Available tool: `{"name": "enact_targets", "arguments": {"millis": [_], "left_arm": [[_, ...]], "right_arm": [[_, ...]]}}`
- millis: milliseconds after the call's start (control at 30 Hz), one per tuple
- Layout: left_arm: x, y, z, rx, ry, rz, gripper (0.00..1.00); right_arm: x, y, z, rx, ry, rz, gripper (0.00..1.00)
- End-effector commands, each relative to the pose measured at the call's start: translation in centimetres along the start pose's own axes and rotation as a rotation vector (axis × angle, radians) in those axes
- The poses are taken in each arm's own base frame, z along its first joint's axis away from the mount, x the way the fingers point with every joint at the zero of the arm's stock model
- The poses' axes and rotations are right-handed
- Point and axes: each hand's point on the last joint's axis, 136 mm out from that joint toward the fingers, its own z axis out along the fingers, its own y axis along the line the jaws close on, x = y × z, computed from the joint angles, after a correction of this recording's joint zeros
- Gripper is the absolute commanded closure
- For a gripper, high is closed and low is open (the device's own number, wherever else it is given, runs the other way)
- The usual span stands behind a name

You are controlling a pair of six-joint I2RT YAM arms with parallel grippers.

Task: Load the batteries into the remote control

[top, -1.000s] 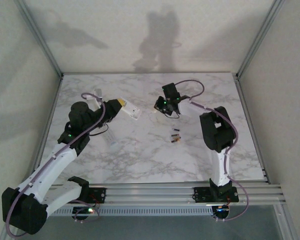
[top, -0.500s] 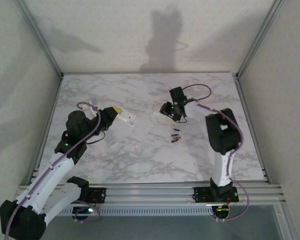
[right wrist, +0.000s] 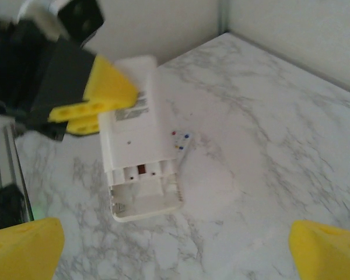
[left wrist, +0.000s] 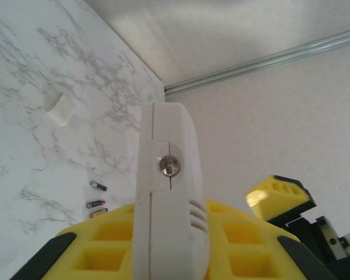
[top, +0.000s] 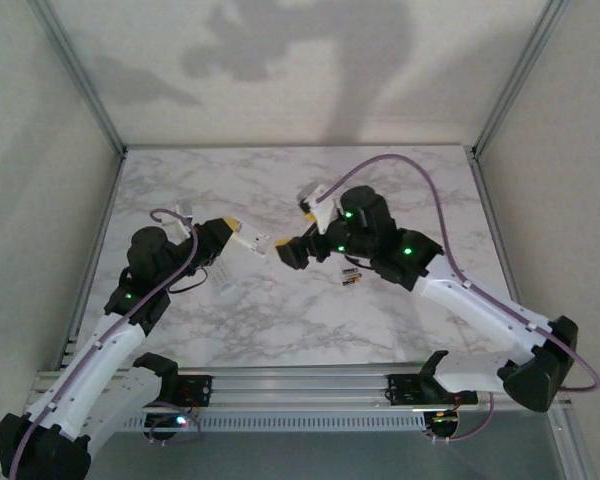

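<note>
One white remote (top: 255,240) in left gripper (top: 232,226)

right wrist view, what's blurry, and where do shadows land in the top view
Right wrist view: the yellow fingertips of the right gripper at the bottom corners are blurred, the white rectangular remote with an open battery bay slightly soft. Top external view: large arm shadows on the pale back wall.

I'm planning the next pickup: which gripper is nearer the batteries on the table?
Right. The right gripper hovers just left of the batteries; the left gripper, clamping a white remote, is farther left.
</note>
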Motion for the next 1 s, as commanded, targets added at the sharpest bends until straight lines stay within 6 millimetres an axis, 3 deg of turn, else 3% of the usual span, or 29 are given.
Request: {"name": "enact_targets", "arguments": {"millis": [0, 133, 233, 367, 500, 533, 567, 633, 667, 700, 833, 967], "left_arm": [[-0.2, -3.9, -0.5, 0.096, 0.024, 0.059, 1.0], [-0.1, -4.1, -0.6, 0.088, 0.027, 0.058, 1.0], [-0.3, -4.4, -0.7, 0.096, 0.013, 0.056, 1.0], [-0.3, -4.4, -0.7, 0.096, 0.008, 0.052, 1.0], [-0.5, -4.1, -0.7, 0.082, -0.01, 0.057, 1.0], [-0.6, -4.0, -0.7, 0.073, -0.018, 0.06, 0.93], [-0.7, -3.9, -0.8, 0.065, -0.021, 0.075, 0.75], [-1.4, -4.1, -1.2, 0.027, -0.047, 0.138, 0.25], [-1.9, -3.9, -1.6, -0.028, -0.068, 0.189, 0.06], [-2.5, -3.8, -2.2, -0.085, -0.087, 0.244, 0.01], [-5.4, -2.4, -6.0, -0.37, -0.195, 0.483, 0.0], [-4.2, -3.0, -7.1, -0.341, -0.141, 0.71, 0.0]], "right_arm": [[0.1, 1.9, 2.3, -0.082, 0.033, -0.196, 0.01], [-1.0, 3.0, 4.6, -0.133, 0.048, -0.234, 0.05], [-1.4, 3.3, 5.9, -0.161, 0.06, -0.239, 0.16], [-2.0, 3.7, 6.3, -0.172, 0.055, -0.228, 0.46], [-1.0, 3.9, 6.1, -0.187, 0.077, -0.237, 0.66], [-0.5, 3.8, 5.9, -0.183, 0.093, -0.241, 0.7], [0.2, 3.6, 5.9, -0.173, 0.111, -0.252, 0.73], [1.9, 2.7, 5.8, -0.137, 0.152, -0.275, 0.75], [3.2, 2.0, 5.7, -0.119, 0.187, -0.29, 0.75], [4.5, 1.4, 5.5, -0.101, 0.221, -0.306, 0.75], [12.8, -0.6, 4.6, -0.073, 0.476, -0.419, 0.72], [19.1, -1.0, 4.1, -0.11, 0.632, -0.452, 0.72]]}}
